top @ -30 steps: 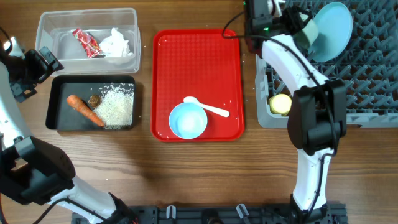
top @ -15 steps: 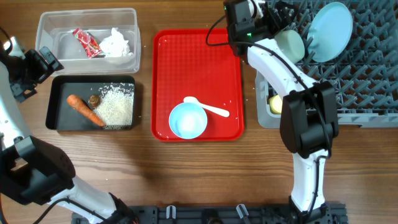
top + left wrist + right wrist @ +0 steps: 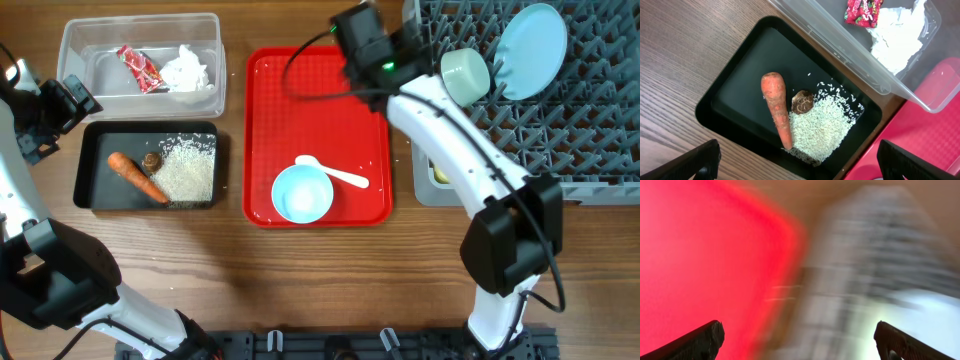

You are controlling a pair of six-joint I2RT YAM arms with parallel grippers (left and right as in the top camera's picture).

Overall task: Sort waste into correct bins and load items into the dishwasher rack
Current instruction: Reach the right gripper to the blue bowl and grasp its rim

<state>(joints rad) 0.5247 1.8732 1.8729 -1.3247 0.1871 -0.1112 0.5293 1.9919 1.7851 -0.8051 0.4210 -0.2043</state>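
My right gripper (image 3: pixel 356 32) is open and empty above the far right part of the red tray (image 3: pixel 310 100); its wrist view is motion-blurred, with both fingers wide apart (image 3: pixel 800 341). The pale green bowl (image 3: pixel 465 72) and the light-blue plate (image 3: pixel 530 45) stand in the grey rack (image 3: pixel 590 120). The yellow cup (image 3: pixel 438 172) is partly hidden by the arm. The light-blue bowl (image 3: pixel 302 193) and the white spoon (image 3: pixel 338 176) lie on the red tray. My left gripper (image 3: pixel 72 102) (image 3: pixel 799 167) is open and empty, above the black tray's left side.
The clear tub (image 3: pixel 95 85) (image 3: pixel 840 45) holds the red wrapper (image 3: pixel 138 68) (image 3: pixel 863 10) and the tissue (image 3: pixel 186 70) (image 3: pixel 897 35). The black tray (image 3: pixel 100 190) (image 3: pixel 735 95) holds the carrot (image 3: pixel 137 176) (image 3: pixel 776 107), the brown lump (image 3: pixel 152 160) (image 3: pixel 802 101) and the rice (image 3: pixel 188 170) (image 3: pixel 822 125).
My right gripper let go of the green bowl in the rack and swung left over the red tray. The left arm has not moved.
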